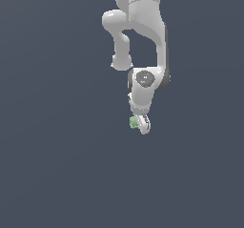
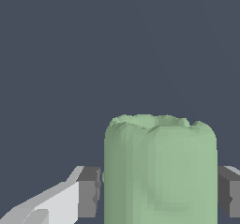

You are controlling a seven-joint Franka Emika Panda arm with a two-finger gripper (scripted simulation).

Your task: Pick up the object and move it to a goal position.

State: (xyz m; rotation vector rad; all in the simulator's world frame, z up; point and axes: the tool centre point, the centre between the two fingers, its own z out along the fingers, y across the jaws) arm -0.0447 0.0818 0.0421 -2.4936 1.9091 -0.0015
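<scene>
The object [image 2: 159,171] is a pale green, lumpy block with a ragged end. In the wrist view it fills the space between the two dark grey pads [image 2: 89,192] of my gripper [image 2: 159,192], and each pad rests against one of its sides. In the exterior view the object [image 1: 133,122] shows as a small green lump peeking out on the exterior view's left of the white gripper [image 1: 142,126], which points downward at the end of the arm. Most of the object is hidden there behind the fingers.
Only a plain dark grey-blue surface [image 1: 57,165] surrounds the arm in both views. The white arm [image 1: 143,31] comes down from the top of the exterior view.
</scene>
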